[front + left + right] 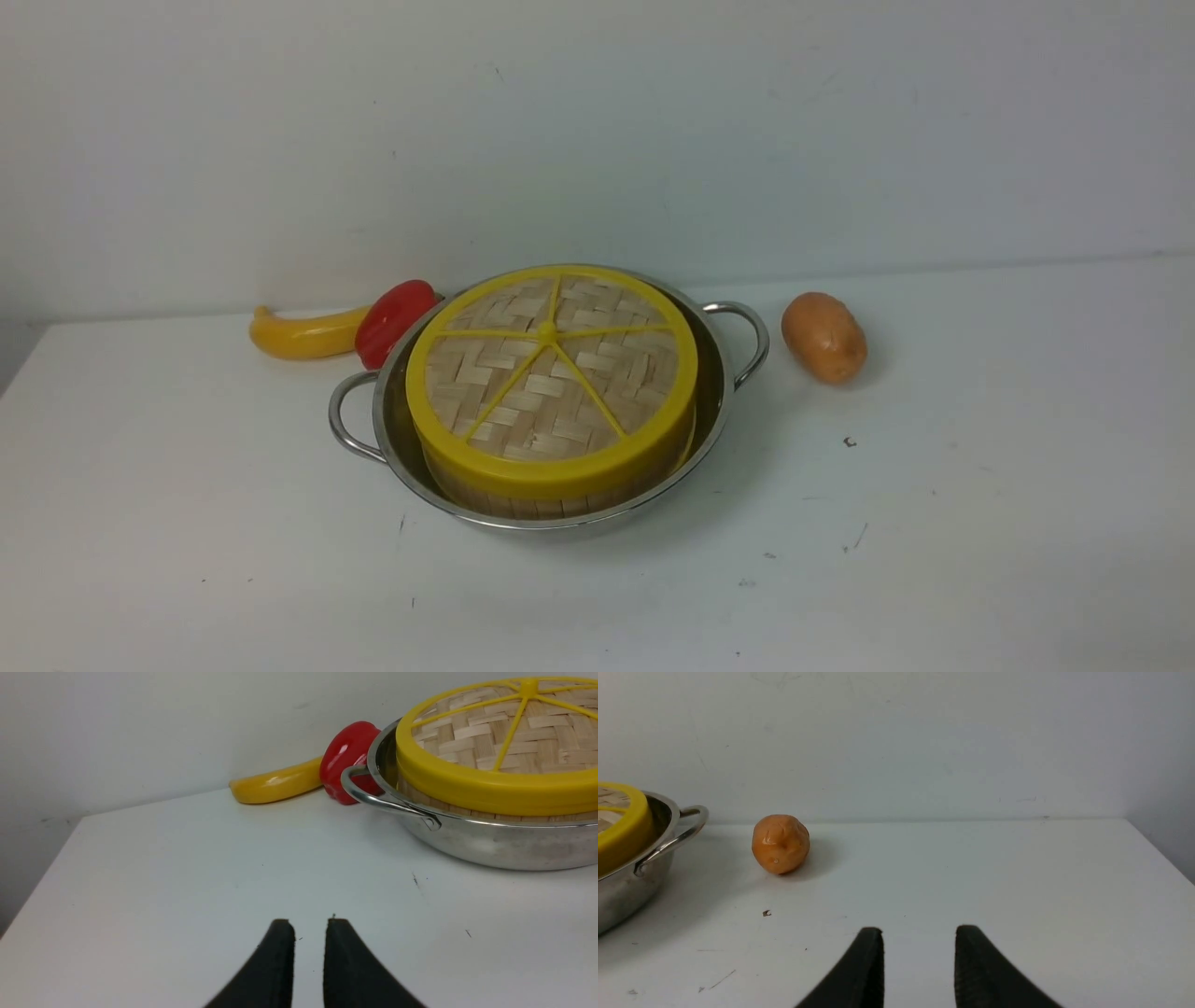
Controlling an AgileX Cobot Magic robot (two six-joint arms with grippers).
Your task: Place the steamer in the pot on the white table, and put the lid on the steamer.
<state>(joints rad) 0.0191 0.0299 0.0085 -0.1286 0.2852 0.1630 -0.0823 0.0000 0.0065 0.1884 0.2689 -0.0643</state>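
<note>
The pot (717, 392) stands mid-table on the white table (934, 560). The steamer (523, 502) sits inside it, only its bamboo wall showing. The lid (551, 373) lies on the steamer, tilted slightly, and covers it. Neither gripper shows in the front view. In the left wrist view my left gripper (309, 926) is empty with a narrow gap between its jaws, well above bare table and well short of the pot (490, 844) and lid (490, 742). My right gripper (919, 933) is open and empty over bare table, far from the pot (626, 886).
A red pepper (392, 320) touches the pot's far left rim, with a yellow banana-shaped fruit (303, 334) beside it. A brown potato (823, 337) lies right of the pot's right handle. A wall stands behind the table. The table's left edge shows in the left wrist view.
</note>
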